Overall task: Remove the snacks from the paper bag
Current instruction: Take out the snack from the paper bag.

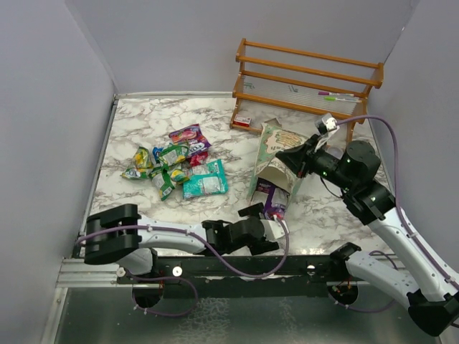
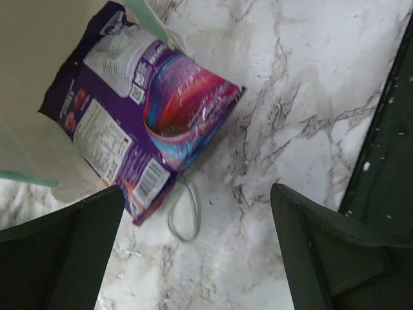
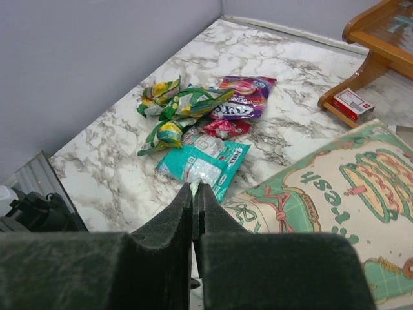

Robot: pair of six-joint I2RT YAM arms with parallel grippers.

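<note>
Leftmost, note loose snacks heaped on the marble table. Next, find the left gripper spread wide, holding nothing, just beside a purple packet poking from the paper bag. Bag lying far-to-near, mouth toward the arms, inside mostly hidden. Rightmost, see the right gripper pinched onto a thin pale bit of the bag.

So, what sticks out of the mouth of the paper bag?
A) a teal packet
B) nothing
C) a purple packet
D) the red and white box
C: a purple packet lies half out of the mouth of the paper bag, just in front of the open left gripper.
</note>
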